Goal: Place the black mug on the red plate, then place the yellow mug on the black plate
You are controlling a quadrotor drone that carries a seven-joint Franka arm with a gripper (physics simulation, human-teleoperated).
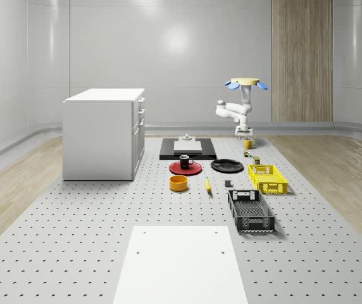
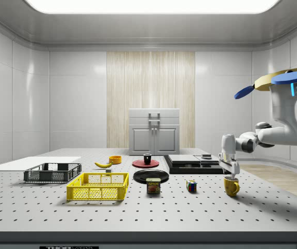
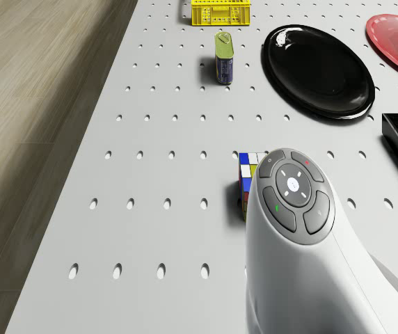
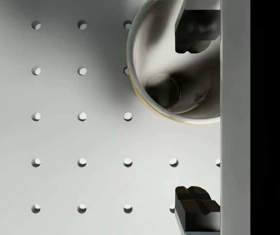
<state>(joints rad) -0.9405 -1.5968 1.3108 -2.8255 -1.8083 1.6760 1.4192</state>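
Black mug already on red plate. Drone hovers above yellow mug, beyond black plate; gripper fingers spread, straddling its rim for the grasp.

"Where do I find the black mug?"

"I see it upright on the red plate, a flat round dish on the perforated table."

"And the black plate?"

"Glossy, round, bare, just beside the red one at its 3 o'clock in the whole-scene view."

"The yellow mug?"

"I have it upright on the table, mouth up, pale inside, well apart from both plates, at about 1 o'clock from the black plate in the whole-scene view."
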